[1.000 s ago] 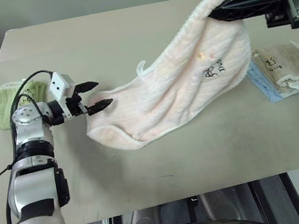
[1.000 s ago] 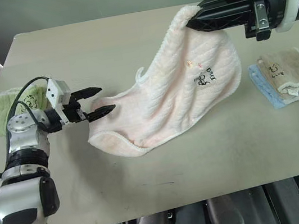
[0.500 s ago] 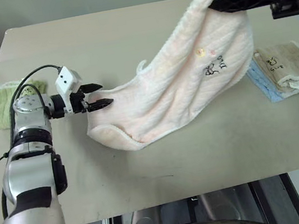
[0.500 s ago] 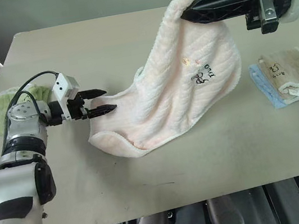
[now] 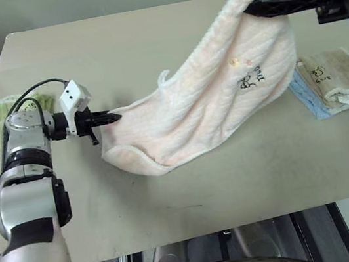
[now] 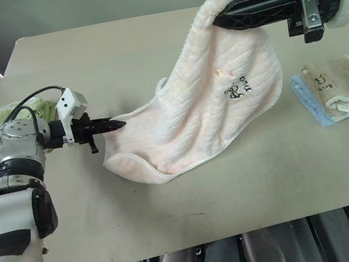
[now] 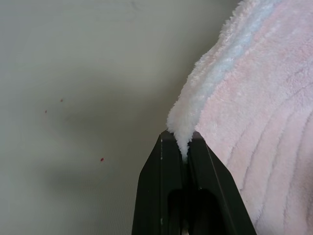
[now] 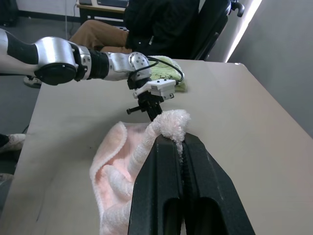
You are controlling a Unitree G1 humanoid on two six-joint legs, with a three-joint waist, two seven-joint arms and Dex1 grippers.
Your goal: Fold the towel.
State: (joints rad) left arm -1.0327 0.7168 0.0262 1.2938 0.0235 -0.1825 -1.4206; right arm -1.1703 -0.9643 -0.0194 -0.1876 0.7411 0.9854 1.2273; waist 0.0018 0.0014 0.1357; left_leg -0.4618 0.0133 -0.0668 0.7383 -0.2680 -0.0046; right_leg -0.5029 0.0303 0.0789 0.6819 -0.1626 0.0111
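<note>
Left gripper (image 5: 109,117) pinches towel (image 5: 222,97) corner low near table's (image 5: 115,47) left edge. Right gripper (image 6: 226,16) clamps opposite corner aloft, likely spreading it to fold.

The left gripper (image 5: 114,117), open a second ago with its two fingers spread beside the near corner of the towel (image 5: 222,97), has closed. Its fingers (image 7: 166,171) now pinch that corner's edge between them, with a tuft of pile standing out past the tips. The gripper's body has also swung, so that it points more directly at the towel.
</note>
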